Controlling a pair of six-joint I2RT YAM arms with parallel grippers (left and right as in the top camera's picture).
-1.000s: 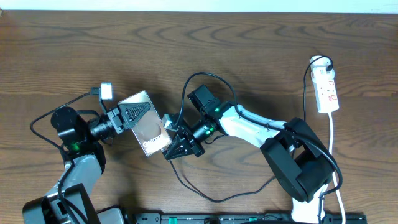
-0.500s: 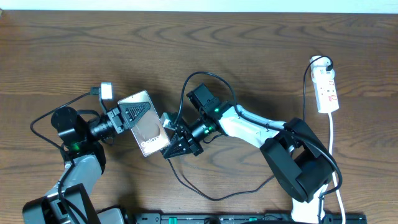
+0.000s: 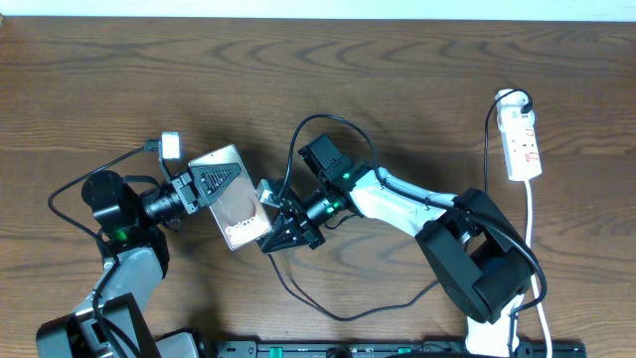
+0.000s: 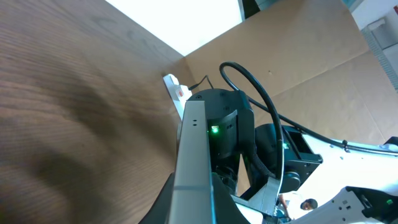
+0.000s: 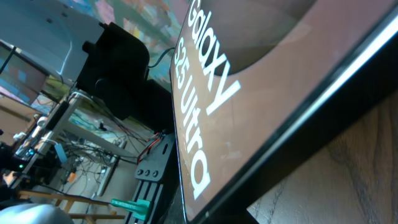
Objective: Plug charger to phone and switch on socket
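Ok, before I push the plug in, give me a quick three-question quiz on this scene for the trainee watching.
1. True or false: the socket lies touching the phone.
2. Which claw clamps the phone: A left, B right, C neither?
3. What thin black thing trails away from the right claw toward the near edge of the overhead view?

Key
1. False. The socket sits far off, at the right edge of the overhead view.
2. A. The left claw is shut on the phone.
3. The charger, its cable looping across the wood.
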